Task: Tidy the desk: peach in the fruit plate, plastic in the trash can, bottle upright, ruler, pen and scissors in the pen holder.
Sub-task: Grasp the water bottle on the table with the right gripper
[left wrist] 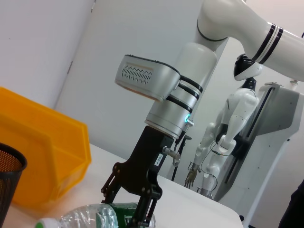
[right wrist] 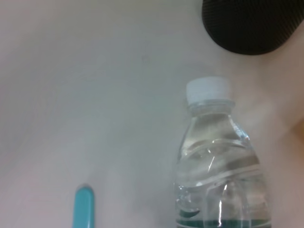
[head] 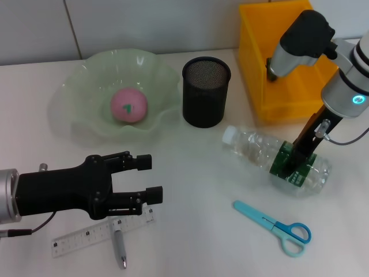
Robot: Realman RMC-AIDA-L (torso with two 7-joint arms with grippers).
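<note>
The pink peach lies in the green glass fruit plate. A clear bottle lies on its side right of the black mesh pen holder. My right gripper comes down from above and is shut on the bottle at its green label; the left wrist view also shows that gripper on the bottle. Blue scissors lie in front of the bottle. My left gripper hangs open well above the ruler and the pen. The plastic is out of view.
A yellow bin, the trash can, stands at the back right behind my right arm. The right wrist view shows the bottle's white cap, the pen holder's edge and the scissors' blue tip.
</note>
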